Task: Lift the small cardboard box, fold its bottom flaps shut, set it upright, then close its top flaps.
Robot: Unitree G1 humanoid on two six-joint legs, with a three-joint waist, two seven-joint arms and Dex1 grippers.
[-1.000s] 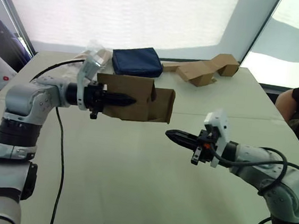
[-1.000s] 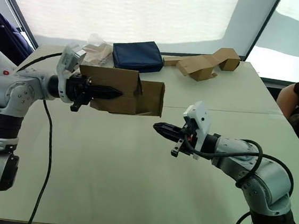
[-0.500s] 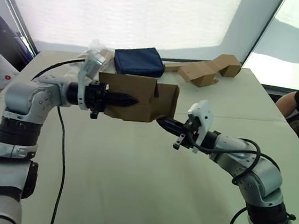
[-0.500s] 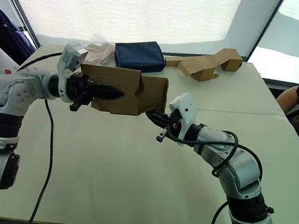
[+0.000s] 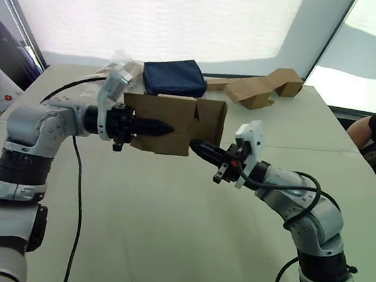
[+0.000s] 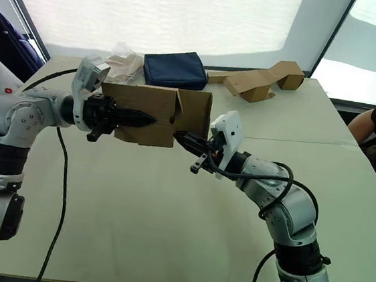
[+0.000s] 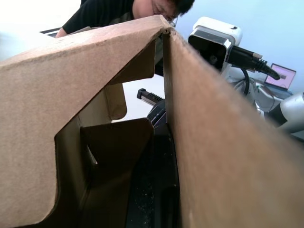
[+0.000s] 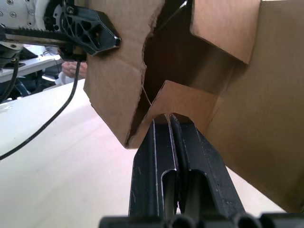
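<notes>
Pale beige tabletop [image 5: 163, 246] carries the clutter along its far edge: dark navy fabric pouch [image 5: 174, 77] at far centre, long folded brown cardboard piece [image 5: 257, 88] to its right, crumpled clear plastic wrap [image 6: 123, 61] to its left. None of it is involved.

Small brown corrugated cardboard box [image 5: 170, 122] is held clear of the tabletop, in the air over the far-left-centre area, lying on its side with one flapped end facing right. So the lift step is judged done.

Left tool [image 5: 156, 128] is clamped on the box's near wall, black fingers closed flat on the cardboard; the box is carried by it alone.

Right tool [image 5: 201, 147] is at the box's right-hand end, low near corner. In the right wrist view its fingers [image 8: 190, 142] are pressed together, nothing gripped, tips touching the edge of an inner flap [image 8: 183, 102] that is partly swung inward. The other flaps at that end are seen standing open or only half turned.

Judged state: bottom-flap folding just started, one flap being pushed, none seated. Left to do: fold remaining bottom flaps, set the box upright on the tabletop, close the top flaps.
</notes>
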